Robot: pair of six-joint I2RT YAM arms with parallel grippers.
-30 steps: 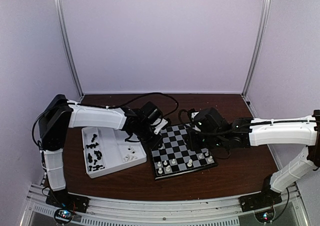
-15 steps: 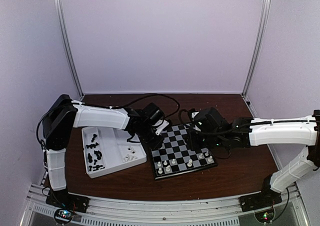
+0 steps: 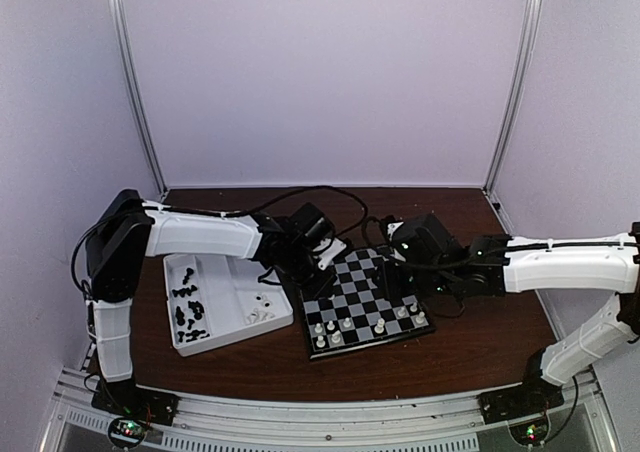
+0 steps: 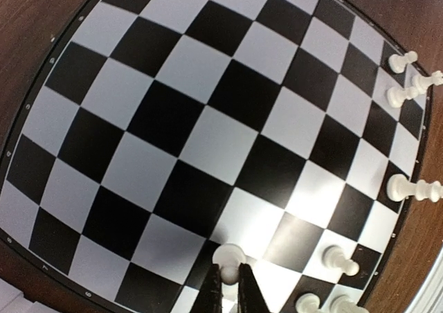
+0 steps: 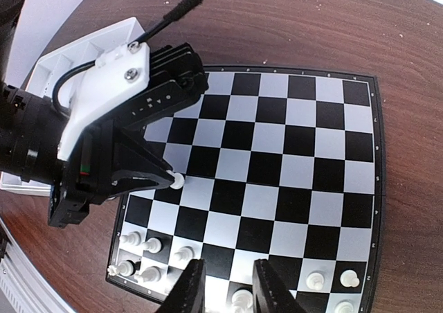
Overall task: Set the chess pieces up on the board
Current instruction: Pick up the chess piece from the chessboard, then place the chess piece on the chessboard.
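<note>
My left pincer is clamped shut from above on the round head of a white pawn. The top-down grip keeps the pawn upright so it can be stood squarely on a square. The pawn sits right at my fingertips, over the left side of the chessboard. It is just beyond the white pieces already lined up along the near edge. Whether its base touches the square, I cannot tell.

My right pincer hangs above the board with its fingers apart and nothing gripped between them. I judge it is waiting clear of the left arm's work.

To the left of the board, the white compartment tray rests on the brown counter. It holds the black pieces and a few white ones, the stock not yet set out. Most of the board's squares are bare, so by my reckoning the setting-up is in its early part, with this pawn the piece in hand.
</note>
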